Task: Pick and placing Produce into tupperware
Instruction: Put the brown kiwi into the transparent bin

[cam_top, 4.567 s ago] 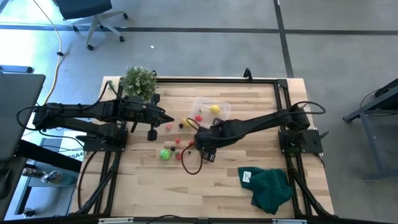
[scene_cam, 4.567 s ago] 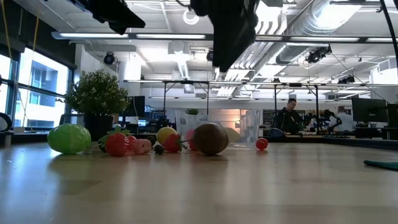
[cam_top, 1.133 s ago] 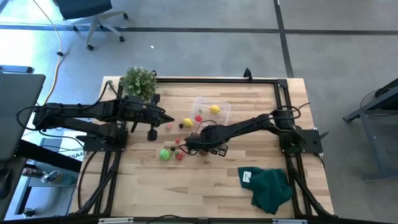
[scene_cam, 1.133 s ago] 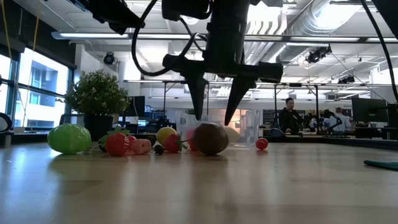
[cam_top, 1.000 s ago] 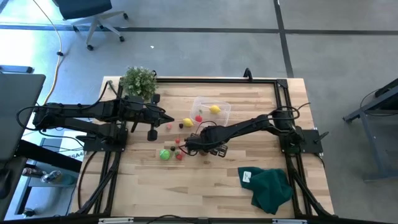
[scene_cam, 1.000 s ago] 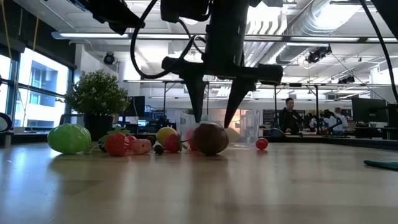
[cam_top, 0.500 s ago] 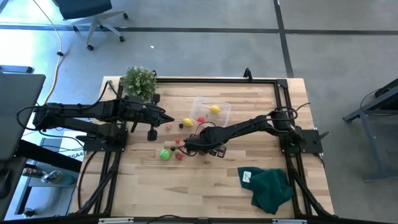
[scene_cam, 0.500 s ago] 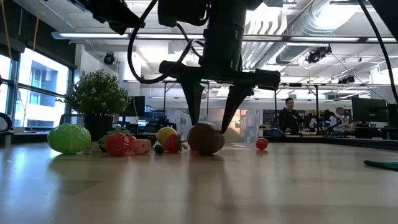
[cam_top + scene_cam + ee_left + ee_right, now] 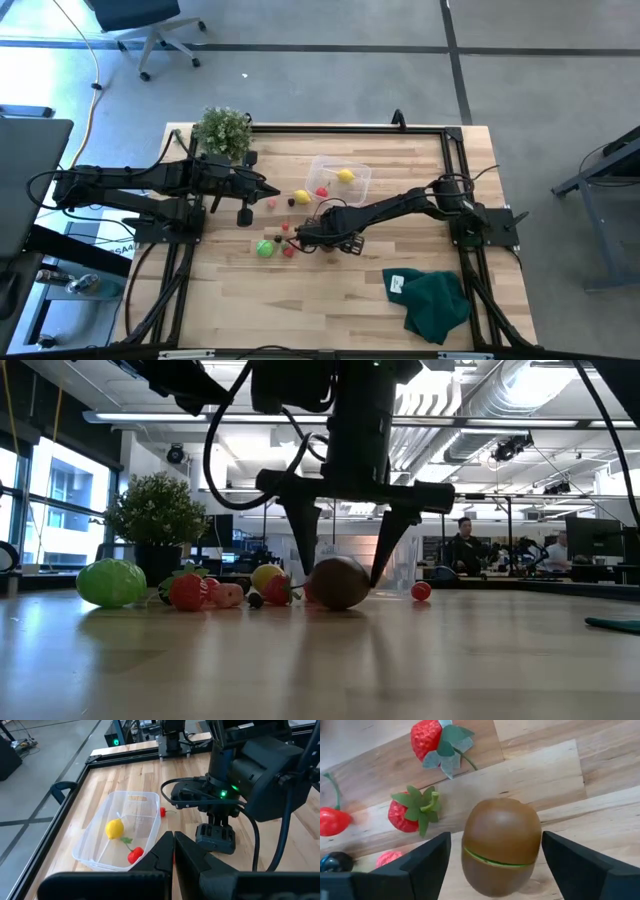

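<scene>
The brown kiwi rests on the wooden table among other produce: two strawberries, a cherry, a green ball and a lemon. My right gripper points down, open, with one finger on each side of the kiwi and a gap on both sides. The clear tupperware stands farther back and holds a yellow lemon and a red piece. My left gripper waits shut above the table's left part.
A potted plant stands at the far left corner and a dark green cloth lies at the near right. A loose cherry lies beside the tub. A black frame rims the table. A person is in the room behind.
My right gripper has opened wider, and its fingertips now stand lower, on either side of the kiwi instead of above it. The kiwi stays on the table.
</scene>
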